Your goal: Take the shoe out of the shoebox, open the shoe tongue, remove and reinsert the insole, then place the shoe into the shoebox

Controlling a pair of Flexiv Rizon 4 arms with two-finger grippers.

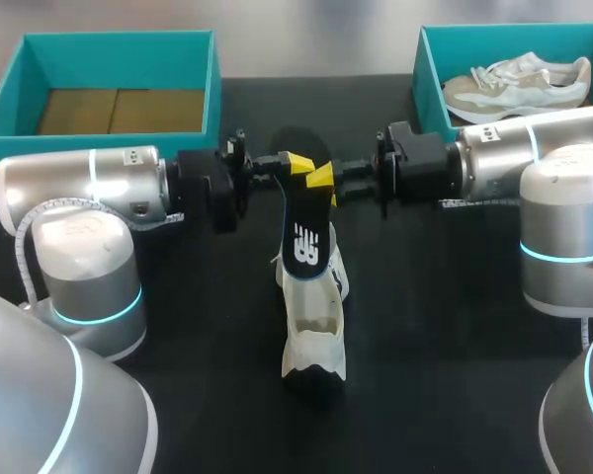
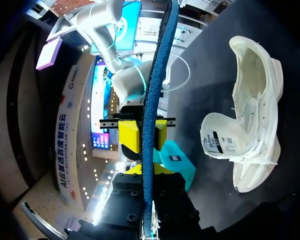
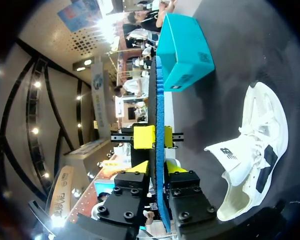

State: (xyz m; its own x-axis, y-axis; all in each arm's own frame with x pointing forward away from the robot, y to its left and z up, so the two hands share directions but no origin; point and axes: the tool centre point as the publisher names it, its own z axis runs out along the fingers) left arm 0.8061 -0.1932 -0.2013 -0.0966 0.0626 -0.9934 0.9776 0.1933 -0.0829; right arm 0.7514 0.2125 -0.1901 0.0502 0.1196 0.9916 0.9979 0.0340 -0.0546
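Black tabletop [image 1: 178, 375] carries the white shoe [image 1: 313, 326] nearest, at 6 o'clock. Over it the dark insole [image 1: 304, 212], held clear of the shoe, is pinched by the left end effector [image 1: 295, 165] from 9 o'clock and the right end effector [image 1: 321, 178] from 3. Beyond: left shoebox [image 1: 213, 89] at 11, right shoebox [image 1: 430, 69] at 1.

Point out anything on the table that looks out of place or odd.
The insole is out of the shoe, held roughly flat above it and pinched by both the left gripper and the right gripper. The shoe's tongue is pulled open. Nothing looks damaged or spilled.
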